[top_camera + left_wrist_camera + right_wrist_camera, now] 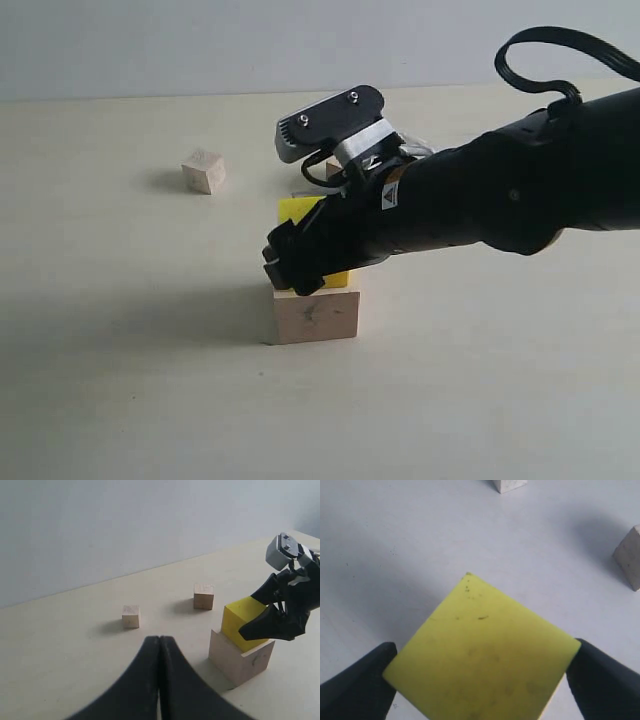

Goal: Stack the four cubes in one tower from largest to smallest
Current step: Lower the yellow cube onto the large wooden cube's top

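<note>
The large pale wood cube [315, 316] [240, 658] stands on the table. On its top sits the bright yellow cube [297, 209] [242, 620] [482, 645], squared up with it. My right gripper [296, 262] [272, 622] [480, 680] is shut on the yellow cube, one finger at each of two opposite corners. The medium-small pale cube [204, 596] [630, 557] [333, 170] lies behind the stack, mostly hidden in the exterior view. Further left is the tiny pale cube [204, 171] [131, 616] [509, 484]. My left gripper [160, 640] is shut and empty, off the exterior view.
The right arm [500, 195] reaches in from the right over the table [120, 380], its black cable looping above. A pale wall [125, 520] bounds the far edge of the table.
</note>
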